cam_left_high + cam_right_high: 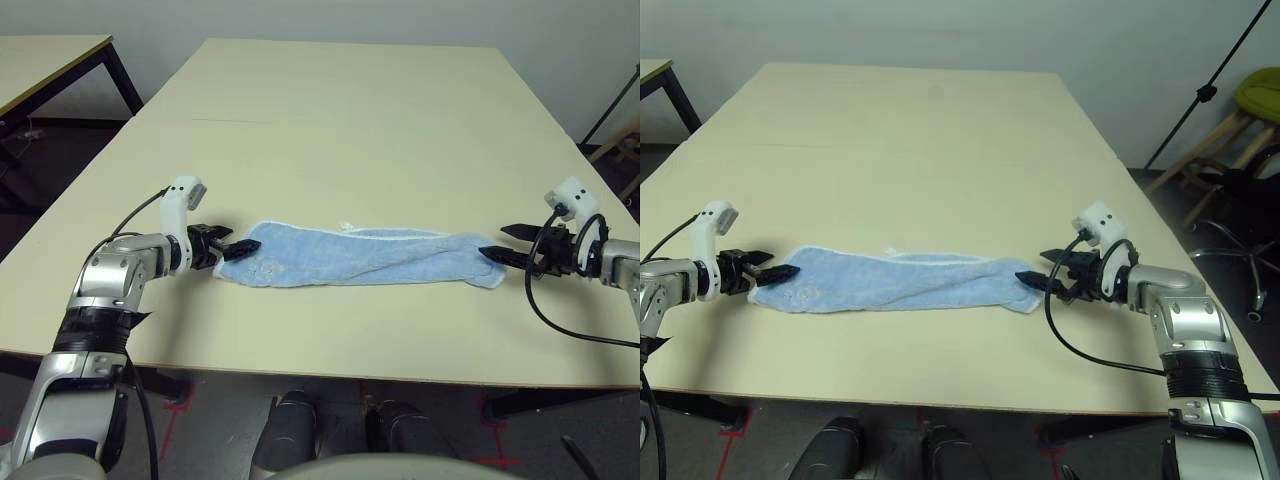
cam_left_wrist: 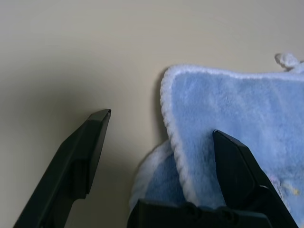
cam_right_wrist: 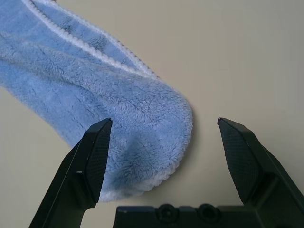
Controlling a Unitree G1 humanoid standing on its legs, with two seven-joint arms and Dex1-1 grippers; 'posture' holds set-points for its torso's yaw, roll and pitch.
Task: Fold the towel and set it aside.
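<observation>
The light blue towel (image 1: 350, 258) lies bunched into a long narrow band across the near part of the tan table (image 1: 330, 130), white border showing along its far edge. My left gripper (image 1: 238, 240) is open at the towel's left end. In the left wrist view the bordered corner of the towel (image 2: 237, 104) lies between the spread fingers (image 2: 90, 142), and one finger rests over the cloth. My right gripper (image 1: 493, 241) is open at the right end, and the rounded towel end (image 3: 142, 118) sits between its fingertips (image 3: 97, 142) without being pinched.
Wide bare tabletop stretches beyond the towel, with a strip of table in front of it up to the near edge. A second table (image 1: 50, 55) stands at the far left. A wooden stool with a green seat (image 1: 1260, 100) and a black stand leg (image 1: 1200, 95) are off to the right.
</observation>
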